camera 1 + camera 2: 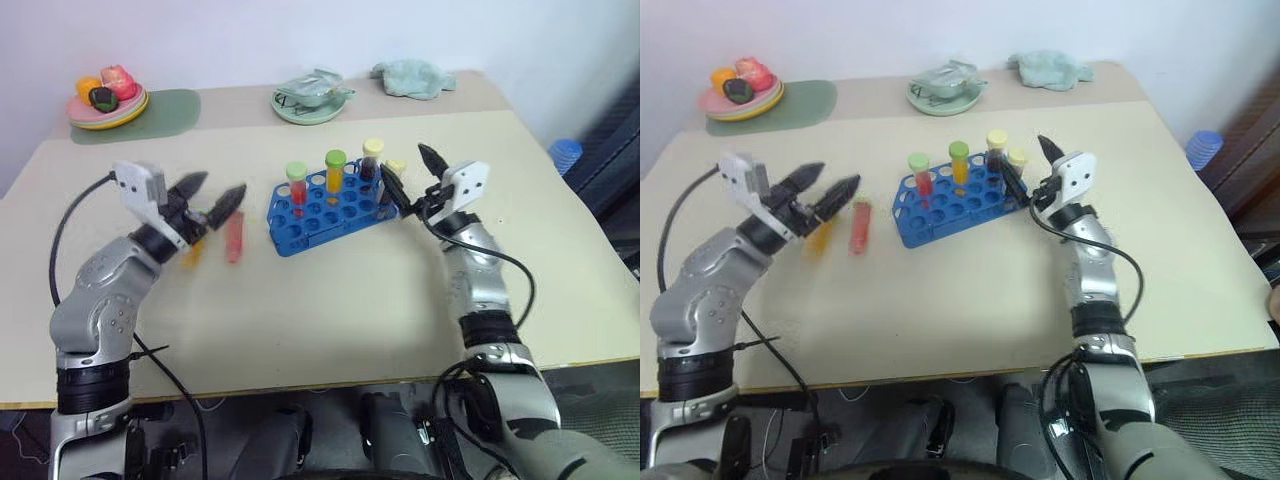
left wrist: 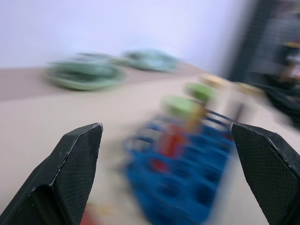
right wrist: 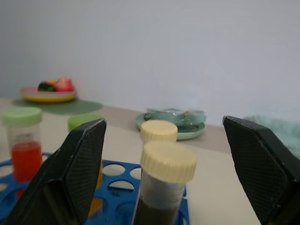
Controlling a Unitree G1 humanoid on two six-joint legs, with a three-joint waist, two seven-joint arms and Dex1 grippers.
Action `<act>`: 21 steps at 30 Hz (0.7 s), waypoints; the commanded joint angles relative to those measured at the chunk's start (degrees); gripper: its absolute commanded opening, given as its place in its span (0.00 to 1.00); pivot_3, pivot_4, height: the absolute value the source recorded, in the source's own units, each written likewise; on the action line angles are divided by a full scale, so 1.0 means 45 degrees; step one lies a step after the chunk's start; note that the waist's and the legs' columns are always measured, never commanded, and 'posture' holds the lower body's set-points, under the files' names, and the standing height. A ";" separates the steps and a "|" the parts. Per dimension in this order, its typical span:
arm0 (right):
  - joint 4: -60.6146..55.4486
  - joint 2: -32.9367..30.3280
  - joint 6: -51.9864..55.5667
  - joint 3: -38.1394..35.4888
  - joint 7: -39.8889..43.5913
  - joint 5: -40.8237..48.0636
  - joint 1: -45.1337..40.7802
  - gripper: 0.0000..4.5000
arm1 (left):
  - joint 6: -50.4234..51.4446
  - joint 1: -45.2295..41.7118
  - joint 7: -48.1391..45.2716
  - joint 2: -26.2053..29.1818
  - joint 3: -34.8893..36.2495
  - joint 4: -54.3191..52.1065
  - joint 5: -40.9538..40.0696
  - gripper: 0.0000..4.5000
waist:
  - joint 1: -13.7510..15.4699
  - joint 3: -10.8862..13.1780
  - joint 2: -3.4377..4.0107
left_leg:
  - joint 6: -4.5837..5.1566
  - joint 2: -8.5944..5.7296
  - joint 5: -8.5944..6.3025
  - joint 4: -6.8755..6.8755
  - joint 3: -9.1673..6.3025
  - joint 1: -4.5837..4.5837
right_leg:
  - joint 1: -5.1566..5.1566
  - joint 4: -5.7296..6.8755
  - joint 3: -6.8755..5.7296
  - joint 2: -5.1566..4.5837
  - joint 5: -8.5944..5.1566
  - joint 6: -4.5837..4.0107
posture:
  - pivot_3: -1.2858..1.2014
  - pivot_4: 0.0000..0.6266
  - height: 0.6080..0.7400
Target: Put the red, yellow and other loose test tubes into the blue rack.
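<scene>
Both sets of jaws stand wide open and hold nothing. The left gripper [image 1: 212,194] hangs above the counter [image 1: 330,300] to the left of the blue rack [image 1: 322,211], its black fingers [image 2: 75,164] pointing toward the rack. Just beneath and beside it two loose tubes lie flat on the counter: a red test tube [image 1: 234,238] nearest the rack, and an orange-yellow test tube [image 1: 192,251] a little further left, partly hidden by the gripper.

The right gripper [image 1: 410,175] is at the rack's right end, its two fingers spread to either side of a cream-capped dark tube [image 3: 165,185] standing upright in the rack, not touching it. A second cream-capped tube [image 3: 159,131] stands just behind that one.

The blue rack sits near the middle of the counter, slanted so its right end lies farther away. Also upright in it are a green-capped tube with red liquid [image 1: 297,188] and a green-capped tube with yellow liquid [image 1: 335,172].

Along the far edge lie a plate of toy food [image 1: 107,100] on a green mat [image 1: 165,113], a pale green dish [image 1: 313,98] and a crumpled teal cloth [image 1: 413,78].
</scene>
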 commanded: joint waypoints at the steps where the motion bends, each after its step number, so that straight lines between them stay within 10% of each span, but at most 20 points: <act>1: -0.3176 -0.1235 0.2322 0.0068 0.0635 0.0810 0.0552 0.90 | 0.0624 -0.0684 0.1883 -0.0119 0.0228 -0.0670 0.0519 1.00 | -0.0023 -0.0001 -0.0002 | 0.0000 0.0000 0.0000 0.0001 0.0006 0.0000 | 0.0000 -0.0001 0.0003 -0.0005 0.0001 0.0001 | 0.52 0.24 1.00; 8: -0.7612 -0.5234 0.7780 0.0260 0.3518 0.3597 0.1209 0.90 | 0.8357 -0.4448 0.6897 -0.0421 0.1218 0.1531 0.0725 1.00 | 0.0001 0.0011 -0.0037 | -0.0004 0.0013 -0.0001 0.0011 0.0010 -0.0001 | 0.0006 0.0002 0.0010 -0.0002 0.0006 0.0011 | 0.52 0.24 1.00; 21: -0.8162 -0.6754 0.9951 0.1424 0.6108 0.4701 -0.0568 0.90 | 1.1595 -0.9409 0.7271 0.0902 0.1435 0.9273 0.2984 1.00 | 0.0021 0.0033 -0.0117 | -0.0005 0.0014 -0.0017 0.0027 0.0018 -0.0011 | 0.0000 -0.0012 -0.0009 -0.0005 0.0012 0.0022 | 0.52 0.24 1.00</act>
